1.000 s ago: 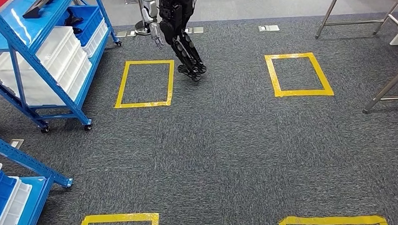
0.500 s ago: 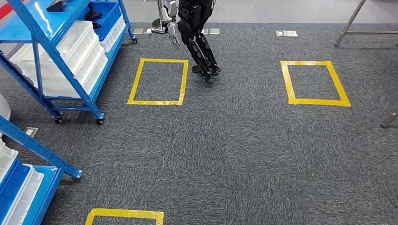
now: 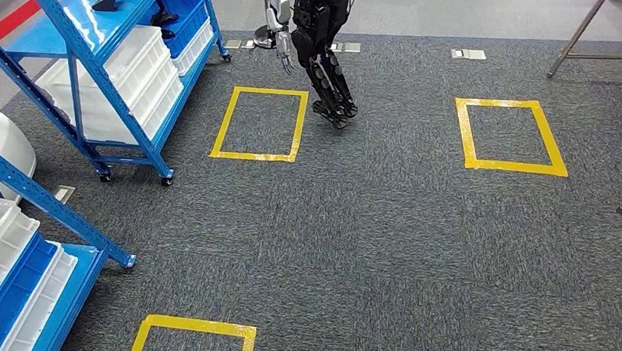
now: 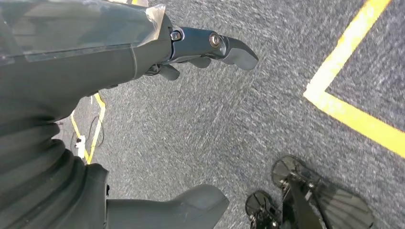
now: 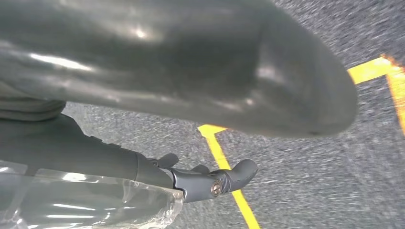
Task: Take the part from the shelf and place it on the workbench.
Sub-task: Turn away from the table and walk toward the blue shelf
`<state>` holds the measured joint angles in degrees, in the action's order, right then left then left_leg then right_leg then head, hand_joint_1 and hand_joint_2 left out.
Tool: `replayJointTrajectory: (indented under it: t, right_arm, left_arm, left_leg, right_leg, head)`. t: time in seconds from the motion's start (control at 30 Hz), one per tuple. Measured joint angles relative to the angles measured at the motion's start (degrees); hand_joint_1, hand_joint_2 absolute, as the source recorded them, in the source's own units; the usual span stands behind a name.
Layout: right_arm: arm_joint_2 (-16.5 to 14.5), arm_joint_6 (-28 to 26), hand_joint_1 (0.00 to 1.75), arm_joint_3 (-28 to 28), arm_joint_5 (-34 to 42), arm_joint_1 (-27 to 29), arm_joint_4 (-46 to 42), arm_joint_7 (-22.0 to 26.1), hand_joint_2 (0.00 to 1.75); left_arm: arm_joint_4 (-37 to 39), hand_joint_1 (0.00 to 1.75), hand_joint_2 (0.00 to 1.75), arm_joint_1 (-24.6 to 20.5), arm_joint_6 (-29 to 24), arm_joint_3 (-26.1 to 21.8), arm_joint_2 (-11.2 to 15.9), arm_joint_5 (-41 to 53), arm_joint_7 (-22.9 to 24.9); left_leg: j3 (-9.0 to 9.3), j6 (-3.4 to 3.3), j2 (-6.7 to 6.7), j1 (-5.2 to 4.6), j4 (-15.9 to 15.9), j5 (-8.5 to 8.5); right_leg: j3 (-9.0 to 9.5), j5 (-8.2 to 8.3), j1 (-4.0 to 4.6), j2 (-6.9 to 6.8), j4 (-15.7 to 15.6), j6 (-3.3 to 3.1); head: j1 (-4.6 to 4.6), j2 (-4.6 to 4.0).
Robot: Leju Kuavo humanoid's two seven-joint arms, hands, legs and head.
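Camera panned left, scene slid right | shelf (image 3: 109, 81) at 10 o'clock | left hand (image 4: 210, 47), right hand (image 5: 210, 181) empty, fingers apart | keep turning, square up to shelf before reaching

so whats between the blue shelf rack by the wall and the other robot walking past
In the head view, one yellow tape rectangle on the grey carpet lies between the blue shelf rack and the other robot; nothing stands inside it.

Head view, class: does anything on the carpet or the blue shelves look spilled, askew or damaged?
Nothing stands out. The bins sit stacked on the blue shelf, and the yellow tape squares lie flat on clean carpet.
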<state>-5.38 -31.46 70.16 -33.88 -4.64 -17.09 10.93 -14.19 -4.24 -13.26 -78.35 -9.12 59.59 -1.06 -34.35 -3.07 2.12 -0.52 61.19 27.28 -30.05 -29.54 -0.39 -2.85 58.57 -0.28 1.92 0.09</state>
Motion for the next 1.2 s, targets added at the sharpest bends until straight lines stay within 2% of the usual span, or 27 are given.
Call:
replayJointTrajectory:
  t: [0.07,0.13,0.17,0.2,0.23,0.3,0.33,0.37,0.4,0.47,0.5,0.53,0.63,0.7,0.77,0.8,0.83,0.87,0.9,0.93,0.97,1.0,1.03,1.07,1.13,1.2]
  right_arm:
    - [-0.1,0.0,0.0,0.0,0.2,-0.1,0.0,0.0,0.0]
    - [-0.3,-0.1,0.0,0.0,0.4,-0.1,0.1,0.0,0.0]
    - [-0.4,-0.2,0.0,0.0,0.5,-0.2,0.1,0.0,0.0]
    - [-0.4,-0.3,0.0,0.0,0.5,-0.2,0.1,0.0,0.0]
    - [-0.5,-0.4,0.0,0.0,0.6,-0.2,0.1,0.0,0.0]
    - [-0.5,-0.5,0.0,0.0,0.7,0.0,0.1,0.1,0.0]
    - [-0.5,-0.6,0.0,0.0,0.8,0.1,0.1,0.1,0.0]
    - [-0.5,-0.7,0.0,0.0,0.9,0.2,0.1,0.1,0.0]
    - [-0.6,-0.7,0.0,0.1,1.0,0.3,0.1,0.2,0.0]
    - [-0.6,-0.7,0.0,0.1,1.0,0.2,0.1,0.3,0.0]
    - [-0.7,-0.7,0.0,0.1,1.1,0.2,0.1,0.4,0.0]
    - [-0.7,-0.8,0.0,0.1,1.0,0.2,0.1,0.4,0.0]
    - [-0.8,-0.8,0.0,0.1,0.9,0.1,0.1,0.5,0.0]
    - [-0.8,-0.8,0.0,0.2,0.8,0.1,0.1,0.5,0.0]
    - [-0.8,-0.8,0.0,0.2,0.8,0.3,0.0,0.6,0.0]
    - [-0.8,-0.8,0.0,0.2,0.7,0.4,0.0,0.6,0.0]
    - [-0.8,-0.8,0.0,0.2,0.7,0.5,0.0,0.7,0.0]
    - [-0.8,-0.8,0.0,0.2,0.7,0.5,0.0,0.7,0.0]
    - [-0.8,-0.8,0.0,0.2,0.7,0.5,0.0,0.7,0.0]
    - [-0.8,-0.8,0.0,0.2,0.6,0.5,0.0,0.8,0.0]
    - [-0.8,-0.9,0.0,0.2,0.6,0.4,0.0,0.8,0.0]
    - [-0.8,-0.9,0.0,0.2,0.5,0.4,0.0,0.8,0.0]
    - [-0.8,-0.9,0.0,0.2,0.4,0.4,0.0,0.8,0.0]
    - [-0.8,-0.9,0.0,0.2,0.3,0.4,0.0,0.7,0.0]
    - [-0.9,-0.9,0.0,0.2,0.2,0.4,0.0,0.7,0.0]
    - [-0.9,-0.9,0.0,0.2,0.0,0.3,0.0,0.6,0.0]
  left_arm:
    - [0.0,0.0,1.75,-0.2,0.1,0.0,0.0,0.3,0.0]
    - [0.0,0.0,1.75,-0.2,0.2,0.0,0.0,0.4,0.1]
    - [0.0,0.0,1.75,-0.2,0.2,0.0,-0.1,0.5,0.2]
    - [0.0,0.0,1.75,-0.2,0.1,0.0,-0.1,0.5,0.3]
    - [0.0,0.0,1.75,-0.2,0.1,0.0,-0.1,0.5,0.3]
    - [0.0,0.0,1.75,-0.3,0.0,0.0,-0.2,0.5,0.5]
    - [0.0,0.0,1.75,-0.3,-0.1,0.0,-0.2,0.5,0.5]
    - [0.0,0.0,1.75,-0.3,-0.3,0.0,-0.3,0.6,0.5]
    - [0.0,0.0,1.75,-0.3,-0.4,0.0,-0.4,0.6,0.5]
    - [0.0,0.0,1.75,-0.3,-0.6,0.0,-0.4,0.7,0.6]
    - [0.0,0.0,1.75,-0.3,-0.6,0.0,-0.4,0.7,0.6]
    - [0.0,0.0,1.75,-0.3,-0.7,0.0,-0.4,0.7,0.6]
    - [0.0,0.0,1.75,-0.1,-0.9,0.0,-0.2,0.6,0.5]
    - [0.0,0.0,1.75,0.0,-1.1,0.0,-0.1,0.6,0.2]
    - [0.0,0.0,1.75,0.1,-1.1,0.0,-0.1,0.6,-0.1]
    - [0.0,0.0,1.75,0.1,-1.1,0.0,-0.1,0.5,-0.2]
    - [0.0,0.0,1.75,0.1,-1.1,0.0,-0.1,0.5,-0.3]
    - [0.0,0.0,1.75,0.2,-1.2,0.0,-0.1,0.5,-0.4]
    - [0.0,0.0,1.75,0.2,-1.2,0.0,-0.1,0.5,-0.4]
    - [0.0,0.0,1.75,0.3,-1.2,0.0,-0.1,0.5,-0.5]
    - [0.0,0.0,1.75,0.3,-1.2,0.0,-0.1,0.5,-0.6]
    - [0.0,0.0,1.75,0.2,-1.2,0.0,-0.1,0.4,-0.6]
    - [0.0,0.0,1.75,0.1,-1.3,0.0,-0.1,0.4,-0.7]
    - [0.0,0.0,1.75,0.1,-1.3,0.0,-0.1,0.3,-0.8]
    - [0.0,0.0,1.75,0.1,-1.4,0.0,0.0,0.1,-0.9]
    - [0.0,0.0,1.75,0.1,-1.4,0.0,0.0,0.0,-1.1]
  left_leg:
    - [0.82,-0.44,0.68,-0.62,-2.1,-0.09]
    - [1.27,-0.64,-0.3,-0.61,-3.0,-0.54]
    - [1.78,-0.78,-0.75,-0.49,-3.8,-0.94]
    - [2.28,-0.99,-1.16,-0.31,-4.6,-1.4]
    - [2.67,-1.11,-1.56,-0.13,-5.1,-1.76]
    - [2.71,-1.36,-2.54,-0.12,-5.3,-1.91]
    - [2.71,-1.33,-3.13,-0.08,-5.2,-1.89]
    - [2.74,-1.26,-3.71,-0.01,-5.2,-1.84]
    - [2.8,-1.1,-4.27,0.1,-5.1,-1.75]
    - [2.7,-0.44,-5.25,0.26,-4.3,-1.29]
    - [2.51,0.03,-5.66,0.25,-3.8,-0.88]
    - [2.31,0.46,-5.96,0.21,-3.3,-0.51]
    - [1.98,1.38,-6.26,0.5,-2.8,-0.01]
    - [1.01,1.98,-4.96,0.75,-0.6,1.47]
    - [-2.18,2.54,-3.36,0.93,6.0,5.16]
    - [-4.18,2.75,-3.07,1.07,9.8,6.82]
    - [-5.83,2.88,-2.93,1.2,12.8,7.71]
    - [-6.47,2.93,-2.84,1.32,13.6,7.35]
    - [-5.95,2.94,-2.65,1.42,12.1,5.92]
    - [-4.35,2.89,-2.2,1.49,8.6,3.8]
    - [-2.35,2.81,-1.21,1.52,4.4,1.89]
    - [-0.65,2.67,-0.4,1.42,1.0,0.55]
    - [0.41,2.44,0.19,1.25,-1.2,-0.06]
    - [0.74,2.17,0.44,1.0,-2.0,-0.05]
    - [0.91,1.36,-0.47,0.66,-2.4,-0.19]
    - [1.71,0.47,-1.23,0.62,-3.4,-0.72]
  right_leg:
    - [0.12,-0.2,0.07,-0.67,-0.1,0.35]
    - [0.37,-0.36,0.08,-1.15,-0.2,0.77]
    - [0.22,-0.8,0.15,-0.69,0.5,0.9]
    - [-0.5,-1.68,0.19,0.1,2.2,0.87]
    - [-1.96,-3.02,0.11,1.12,5.2,0.73]
    - [-6.04,-5.81,-0.25,2.33,12.8,0.71]
    - [-7.54,-6.32,-0.48,2.5,15.2,1.08]
    - [-8.04,-5.87,-0.72,2.57,15.5,1.71]
    - [-7.31,-4.48,-0.99,2.62,13.5,2.52]
    - [-4.01,-0.97,-1.63,3.37,5.7,3.98]
    - [-2.71,0.27,-1.82,3.8,2.5,4.07]
    - [-1.98,0.87,-1.84,4.14,0.8,3.78]
    - [-1.47,1.2,-1.58,3.78,0.2,2.06]
    - [-1.23,1.43,-1.72,3.25,0.0,1.35]
    - [-1.2,1.37,-1.62,2.49,0.0,0.99]
    - [-1.2,1.29,-1.52,2.04,0.0,0.88]
    - [-1.19,1.21,-1.43,1.57,0.0,0.79]
    - [-1.16,1.13,-1.37,1.15,0.0,0.7]
    - [-1.07,1.04,-1.36,0.79,0.0,0.66]
    - [-0.92,0.93,-1.36,0.45,0.0,0.66]
    - [-0.73,0.79,-1.32,0.16,0.0,0.76]
    - [-0.56,0.61,-1.12,-0.09,0.0,0.98]
    - [-0.43,0.47,-0.98,-0.31,0.0,1.26]
    - [-0.32,0.35,-0.85,-0.53,-0.1,1.58]
    - [-0.09,0.18,-0.79,-1.02,-0.3,2.31]
    - [-0.37,-0.81,-0.81,-0.3,1.1,2.62]
  head:
    - [0.03,0.01]
    - [0.07,0.0]
    - [0.03,-0.01]
    - [-0.03,-0.01]
    - [-0.16,0.0]
    - [-0.32,0.0]
    - [-0.38,0.0]
    - [-0.4,-0.01]
    - [-0.45,-0.01]
    - [-0.6,-0.01]
    - [-0.69,-0.01]
    - [-0.67,-0.01]
    - [-0.46,-0.01]
    - [-0.24,-0.01]
    - [0.02,-0.01]
    - [0.07,-0.01]
    - [0.04,-0.01]
    - [0.06,-0.01]
    - [0.05,-0.01]
    - [0.06,-0.01]
    - [0.09,-0.01]
    - [0.03,-0.01]
    - [-0.02,-0.01]
    - [-0.08,-0.01]
    - [-0.16,0.0]
    - [-0.23,0.0]
